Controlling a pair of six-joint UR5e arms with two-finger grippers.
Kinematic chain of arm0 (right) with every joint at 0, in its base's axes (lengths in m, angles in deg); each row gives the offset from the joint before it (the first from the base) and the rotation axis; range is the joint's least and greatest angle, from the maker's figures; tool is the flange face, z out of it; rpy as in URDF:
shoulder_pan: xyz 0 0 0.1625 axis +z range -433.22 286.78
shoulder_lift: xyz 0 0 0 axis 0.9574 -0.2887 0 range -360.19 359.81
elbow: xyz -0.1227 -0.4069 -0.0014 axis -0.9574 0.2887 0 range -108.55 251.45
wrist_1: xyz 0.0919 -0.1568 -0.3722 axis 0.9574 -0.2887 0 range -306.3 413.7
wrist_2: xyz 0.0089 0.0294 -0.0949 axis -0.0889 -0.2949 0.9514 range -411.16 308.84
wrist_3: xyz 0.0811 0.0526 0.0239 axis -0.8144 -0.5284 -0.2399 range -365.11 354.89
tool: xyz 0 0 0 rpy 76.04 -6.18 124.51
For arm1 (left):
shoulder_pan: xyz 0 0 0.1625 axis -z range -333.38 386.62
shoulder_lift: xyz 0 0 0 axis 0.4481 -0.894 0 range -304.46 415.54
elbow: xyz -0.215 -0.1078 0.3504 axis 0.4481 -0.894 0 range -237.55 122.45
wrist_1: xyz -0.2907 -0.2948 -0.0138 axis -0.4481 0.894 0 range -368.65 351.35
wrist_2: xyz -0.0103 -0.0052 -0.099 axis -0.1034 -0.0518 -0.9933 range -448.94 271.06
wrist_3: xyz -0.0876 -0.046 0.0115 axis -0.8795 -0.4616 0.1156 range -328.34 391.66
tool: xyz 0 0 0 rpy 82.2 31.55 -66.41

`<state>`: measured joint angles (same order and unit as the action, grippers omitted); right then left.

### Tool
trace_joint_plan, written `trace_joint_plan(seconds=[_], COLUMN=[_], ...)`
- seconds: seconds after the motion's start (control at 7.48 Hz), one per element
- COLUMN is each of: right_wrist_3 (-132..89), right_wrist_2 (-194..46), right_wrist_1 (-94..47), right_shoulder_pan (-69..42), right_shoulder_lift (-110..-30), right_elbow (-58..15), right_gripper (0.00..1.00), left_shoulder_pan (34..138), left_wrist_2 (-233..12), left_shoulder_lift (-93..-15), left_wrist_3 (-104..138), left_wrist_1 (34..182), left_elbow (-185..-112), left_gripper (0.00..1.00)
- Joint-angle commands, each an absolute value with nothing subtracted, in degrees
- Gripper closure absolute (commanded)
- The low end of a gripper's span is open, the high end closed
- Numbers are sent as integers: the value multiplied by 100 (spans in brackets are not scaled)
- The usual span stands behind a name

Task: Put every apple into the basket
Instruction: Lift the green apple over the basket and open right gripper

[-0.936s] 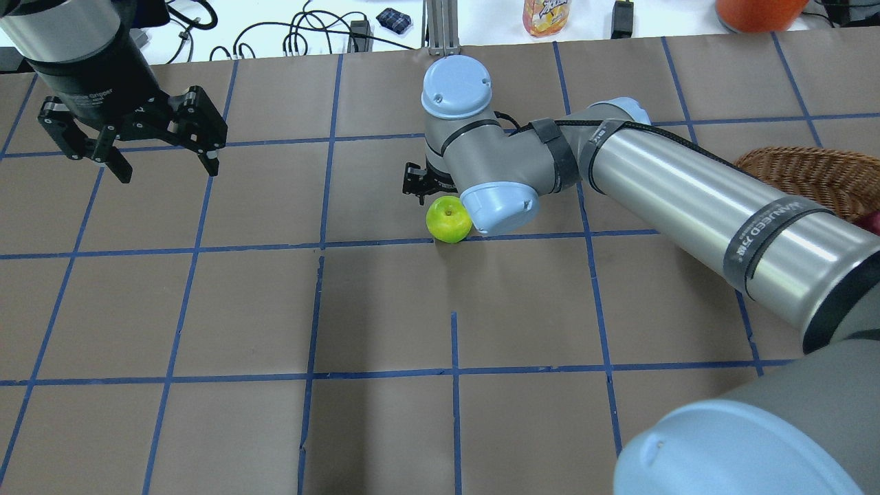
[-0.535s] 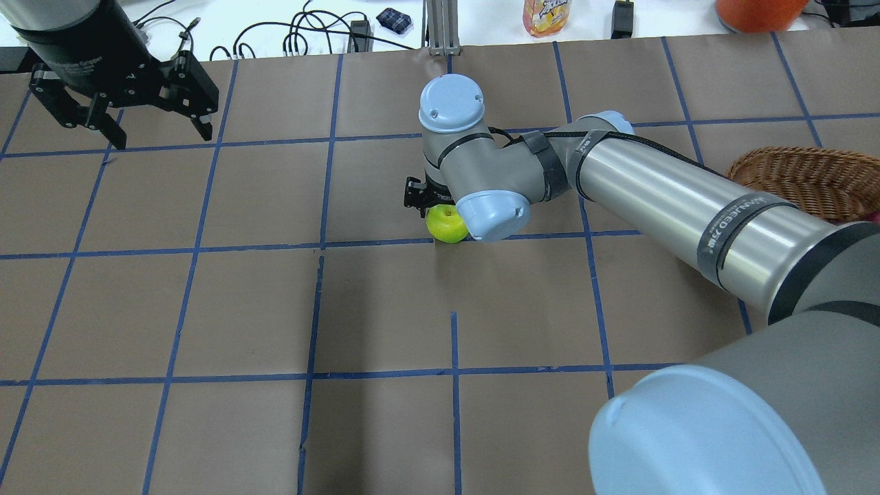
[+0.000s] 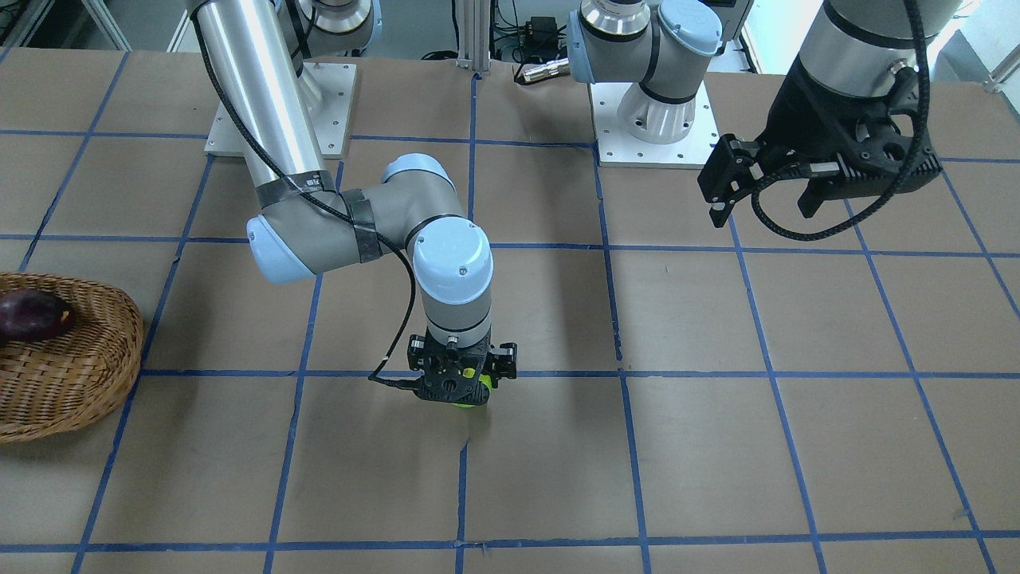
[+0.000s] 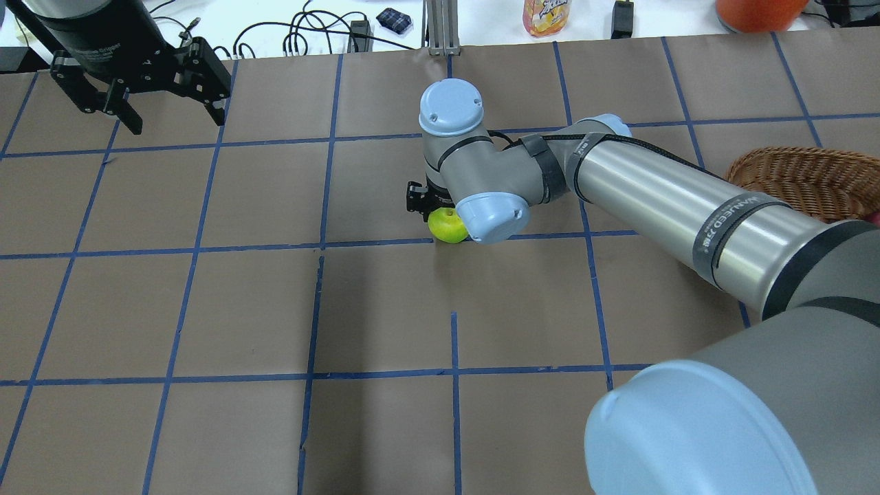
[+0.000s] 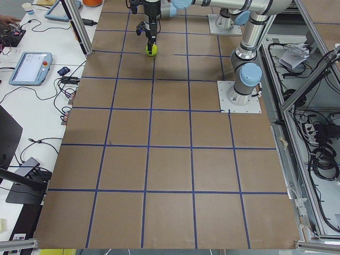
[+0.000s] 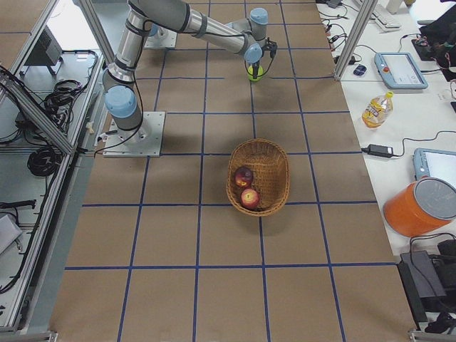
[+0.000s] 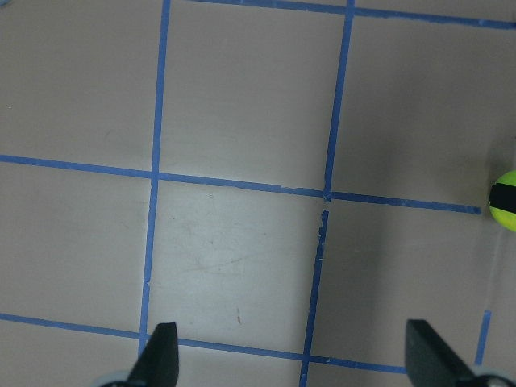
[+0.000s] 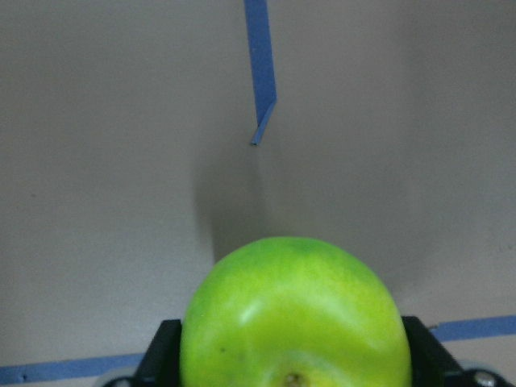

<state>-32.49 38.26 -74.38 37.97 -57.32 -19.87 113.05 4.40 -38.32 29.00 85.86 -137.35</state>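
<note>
The lime green apple (image 4: 445, 227) sits on the brown paper near the table's middle; it also shows in the right wrist view (image 8: 294, 314) and the front view (image 3: 470, 375). My right gripper (image 3: 460, 391) is down over it, open, one finger on each side of the apple. The wicker basket (image 4: 804, 179) stands at the right, also seen in the exterior right view (image 6: 274, 160). It holds the maroon apple (image 6: 244, 175) and the red apple (image 6: 249, 198). My left gripper (image 4: 177, 122) hangs open and empty, high over the far left.
My right arm's long forearm (image 4: 674, 206) stretches from the near right across to the apple, passing beside the basket. A juice bottle (image 4: 546, 15), an orange bucket (image 4: 756, 12) and cables (image 4: 302, 34) lie beyond the table's far edge.
My right gripper has come down over the green apple, which has stayed in place. My left gripper has moved away toward the far left corner.
</note>
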Motion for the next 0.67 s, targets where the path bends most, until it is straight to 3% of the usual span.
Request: trace_joint_plan(seconds=[0.0,0.27,0.53], right_wrist_3=[-2956,-1415,655], right_wrist_2=[3832,3832,3797], right_wrist_1=[-6791,-6225,-6327], right_shoulder_pan=[3631,2730,1395], right_shoulder_lift=[-6308,-7117,-7803], right_elbow=[-1961,-2275,-3081], right_gripper=[39,38,35], left_shoulder_pan=[11319,11319,11354], left_wrist_2=[449,432,92], left_shoulder_lift=[-3781,-3815,-3895], left_wrist_3=[2903,2903,2903], left_wrist_1=[8601,8601,8627], left_elbow=[-13743,-13761,-13717], left_gripper=[0,0,0])
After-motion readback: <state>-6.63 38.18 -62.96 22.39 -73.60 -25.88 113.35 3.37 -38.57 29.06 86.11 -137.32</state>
